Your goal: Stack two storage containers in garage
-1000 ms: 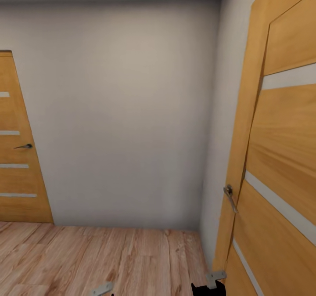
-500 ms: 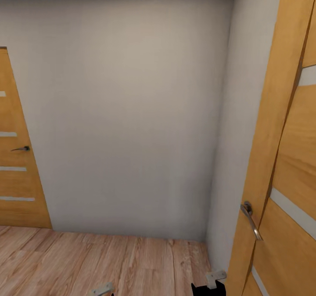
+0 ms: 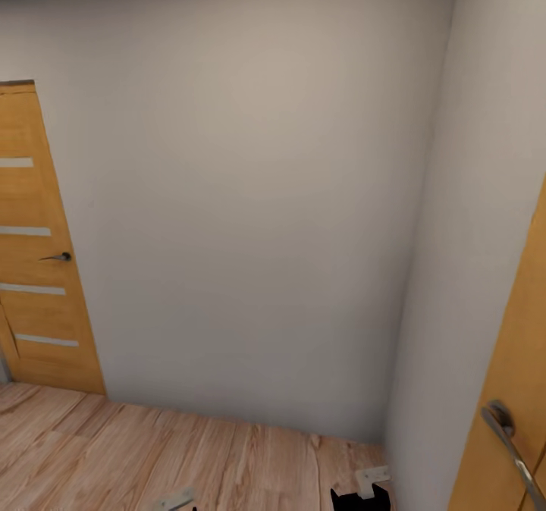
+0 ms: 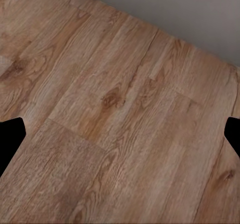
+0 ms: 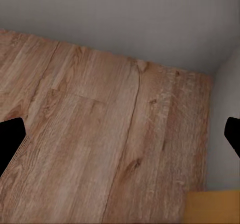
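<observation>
A plain grey-white wall (image 3: 250, 215) in a room corner is faced in the head view, above light wood-plank flooring (image 3: 152, 450). Compared with a second ago, the whole view has swung: the near door (image 3: 508, 420) on the right is now cut down to a strip with its lever handle (image 3: 509, 439) low at the edge, and the far door (image 3: 38, 253) on the left sits slightly further in. That is camera motion.

Both storage containers are out of sight.

The left claw (image 4: 120, 134) and right claw (image 5: 120, 139) are spread wide, nothing held, with bare planks seen between the fingers.
</observation>
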Robot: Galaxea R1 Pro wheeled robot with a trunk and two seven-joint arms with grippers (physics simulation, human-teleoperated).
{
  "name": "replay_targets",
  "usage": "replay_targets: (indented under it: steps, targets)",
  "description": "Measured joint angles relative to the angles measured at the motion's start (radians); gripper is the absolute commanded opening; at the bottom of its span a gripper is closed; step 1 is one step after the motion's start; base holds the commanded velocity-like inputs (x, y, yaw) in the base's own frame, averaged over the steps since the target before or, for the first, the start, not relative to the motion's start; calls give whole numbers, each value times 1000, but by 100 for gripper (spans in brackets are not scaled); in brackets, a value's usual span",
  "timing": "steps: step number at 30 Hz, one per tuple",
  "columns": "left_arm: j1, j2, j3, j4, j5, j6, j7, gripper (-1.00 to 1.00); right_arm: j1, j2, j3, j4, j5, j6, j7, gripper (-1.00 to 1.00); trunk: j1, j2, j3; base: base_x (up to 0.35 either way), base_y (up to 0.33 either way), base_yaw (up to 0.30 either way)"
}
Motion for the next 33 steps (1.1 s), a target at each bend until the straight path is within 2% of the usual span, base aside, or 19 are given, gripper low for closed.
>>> replay_targets:
  steps: [11,33]
  targets:
    - [0,0,0,0,0,0,0,100,0,0,0,0,0,0,0,100,0,0,0,328,27,281]
    - [0,0,0,0,0,0,1,100,0,0,0,0,0,0,0,100,0,0,0,308,176,281]
